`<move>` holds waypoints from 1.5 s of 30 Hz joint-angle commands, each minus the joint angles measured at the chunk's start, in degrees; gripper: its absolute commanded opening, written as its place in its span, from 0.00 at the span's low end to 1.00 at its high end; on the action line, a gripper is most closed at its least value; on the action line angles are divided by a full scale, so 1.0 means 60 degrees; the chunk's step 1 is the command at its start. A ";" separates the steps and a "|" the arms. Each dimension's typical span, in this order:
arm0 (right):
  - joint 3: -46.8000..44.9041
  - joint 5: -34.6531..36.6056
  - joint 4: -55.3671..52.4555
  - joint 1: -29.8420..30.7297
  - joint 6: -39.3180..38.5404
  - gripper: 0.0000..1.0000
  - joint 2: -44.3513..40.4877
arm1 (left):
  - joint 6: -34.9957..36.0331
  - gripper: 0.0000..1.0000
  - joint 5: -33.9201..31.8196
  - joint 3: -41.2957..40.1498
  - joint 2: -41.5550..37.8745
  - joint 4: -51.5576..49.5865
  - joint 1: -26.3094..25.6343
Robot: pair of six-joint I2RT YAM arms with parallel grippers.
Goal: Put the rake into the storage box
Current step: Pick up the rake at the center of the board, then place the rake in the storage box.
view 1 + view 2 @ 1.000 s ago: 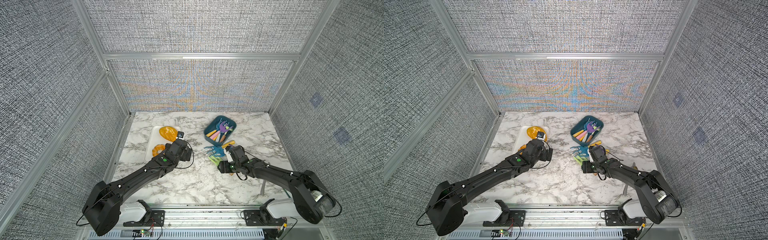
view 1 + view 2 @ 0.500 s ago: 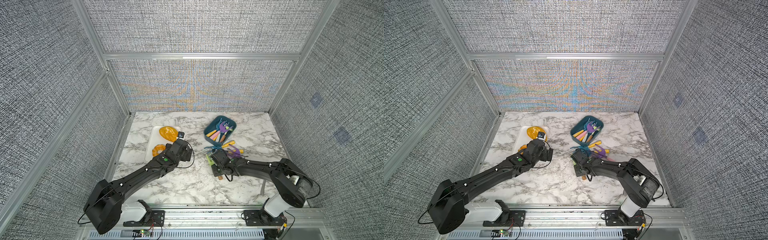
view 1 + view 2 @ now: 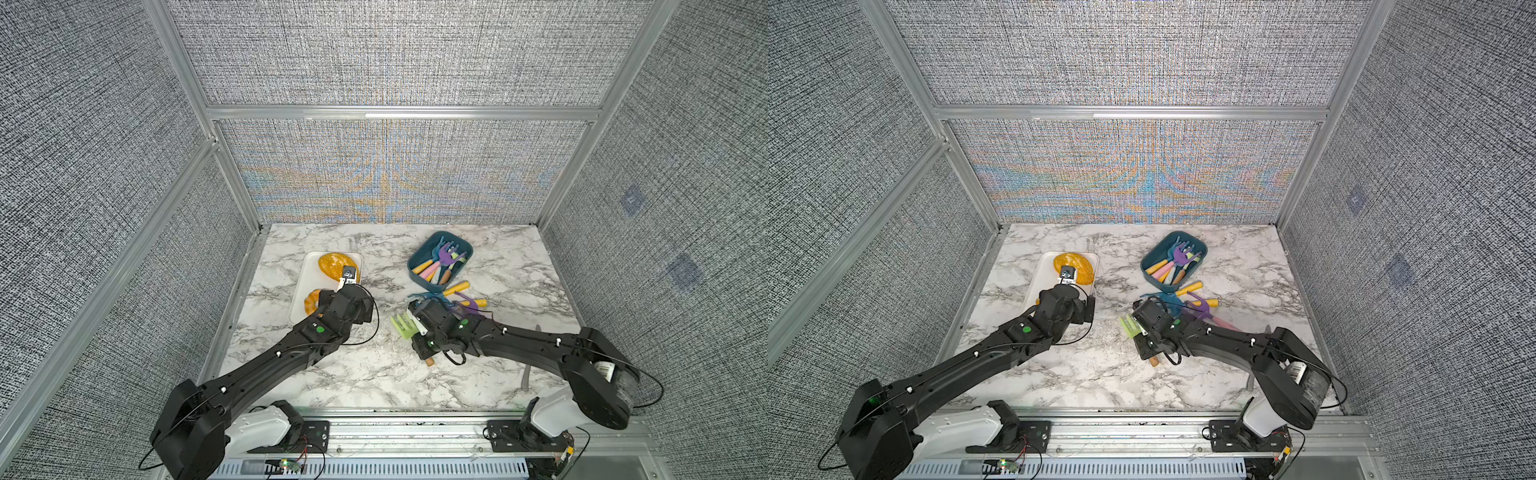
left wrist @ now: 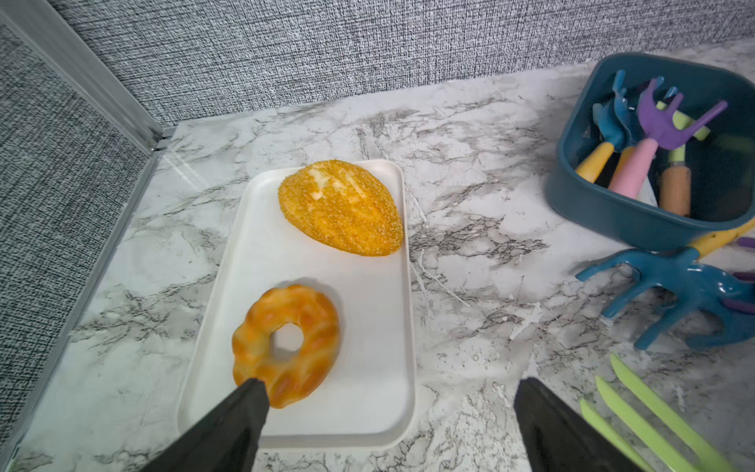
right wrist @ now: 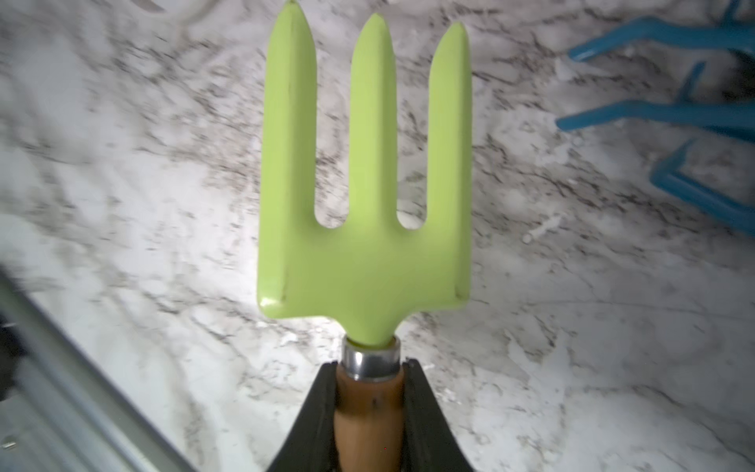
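Right gripper (image 5: pixel 369 380) pinches the wooden handle of the green rake (image 5: pixel 367 204), its 3 tines pointing left over the marble table (image 3: pixel 374 374); the rake sits mid-table, on the near side of the storage box (image 4: pixel 604 212), which stands at the back, just right of centre, holding several tools; left gripper (image 4: pixel 390 386), jaws spread wide, hovers over the white tray (image 4: pixel 367 286) bearing 1 doughnut (image 4: pixel 286 347) and 1 bread loaf (image 4: pixel 341 206).

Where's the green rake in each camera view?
Top view: green rake, lower centre.
Top view: green rake, same spot.
Left wrist: only tines, at frame edge.
Right wrist: fills centre, handle in right gripper.
Shared landmark: blue rake beside it.
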 commanded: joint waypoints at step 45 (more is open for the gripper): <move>0.4506 0.1758 0.1080 -0.4561 0.4750 0.13 0.3706 | -0.0049 0.99 -0.0255 -0.0119 -0.0357 0.0395 0.0012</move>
